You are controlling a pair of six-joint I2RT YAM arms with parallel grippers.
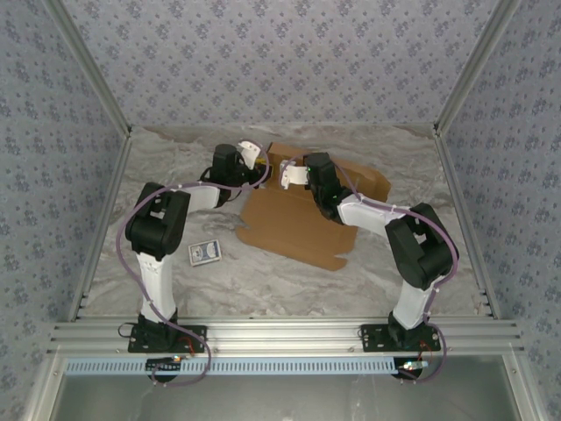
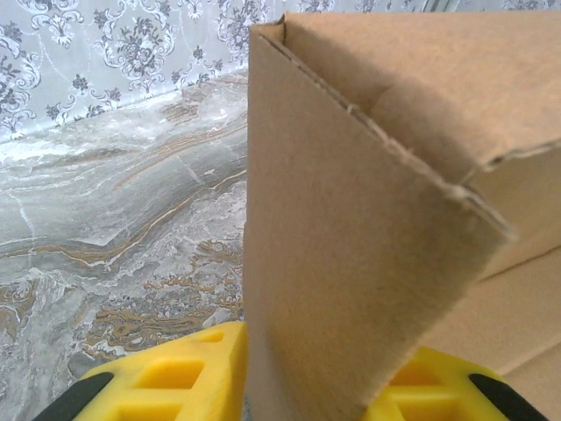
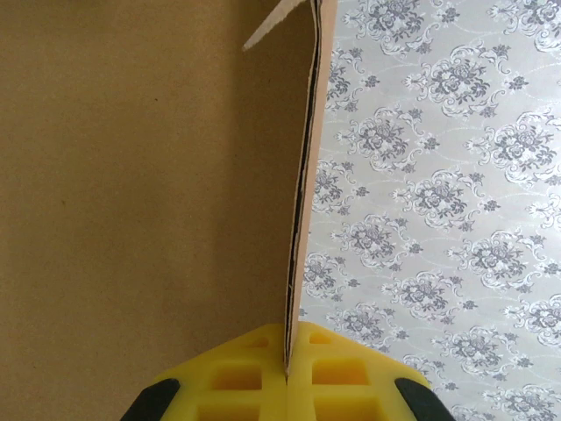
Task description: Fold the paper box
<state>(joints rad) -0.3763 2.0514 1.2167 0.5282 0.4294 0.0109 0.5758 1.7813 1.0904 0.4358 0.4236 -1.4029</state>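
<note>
The paper box (image 1: 294,224) is a brown cardboard sheet lying mid-table, with its far edge raised. My right gripper (image 1: 287,174) is over that far edge. In the right wrist view, the right gripper (image 3: 287,355) is shut on a thin upright cardboard wall (image 3: 302,202), seen edge-on between the yellow fingers. My left gripper (image 1: 254,160) is at the box's far left corner. In the left wrist view a folded cardboard flap (image 2: 351,263) stands between the yellow fingers (image 2: 193,377). The left gripper (image 2: 324,390) has its jaws apart on either side of the flap, which hides part of the right finger.
A small blue-and-white card packet (image 1: 205,253) lies on the marble tabletop (image 1: 175,175), left of the box and near the left arm. Patterned walls close off the back and both sides. Aluminium rails (image 1: 280,333) run along the near edge.
</note>
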